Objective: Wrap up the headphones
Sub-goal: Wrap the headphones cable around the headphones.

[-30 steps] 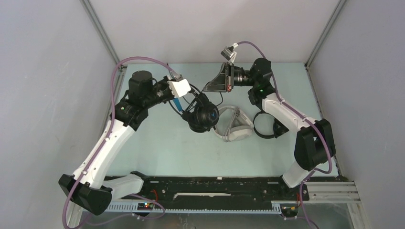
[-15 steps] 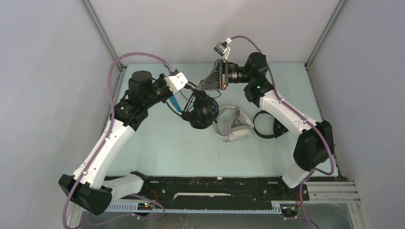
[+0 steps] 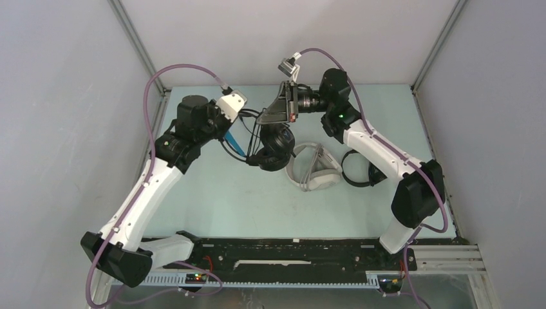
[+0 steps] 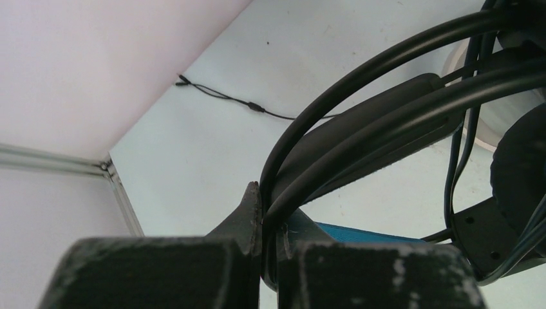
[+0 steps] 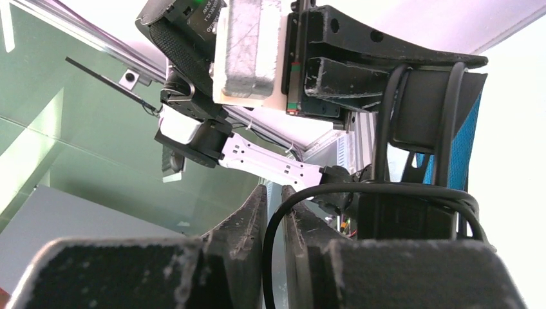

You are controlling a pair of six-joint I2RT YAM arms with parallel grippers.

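Showing the left jaws clamped shut on the headband [image 4: 360, 122] of the black, blue-banded headphones [image 3: 273, 149] above the desk [image 3: 212, 193], right jaws narrowly parted around a thin cable [image 5: 267, 257].

The black headphones with the blue headband [image 3: 273, 147] sit just left of centre in the top view. The dark ear cups are low and the blue strap [image 3: 235, 139] stretches up and to the left. The left gripper [image 4: 265, 219] is clamped on their two thin black headband wires, with the blue strap showing just beneath. Their thin cable [image 5: 360, 190] loops around the black body and runs down through the narrow gap between the jaws of the right gripper [image 5: 273, 199]. Just to the right, the white-grey headphones [image 3: 313, 168] lie flat on the tabletop [image 3: 212, 187]. Close beside those, further right, the smaller all-black headphones [image 3: 359, 168] lie flat, partly covered from view.
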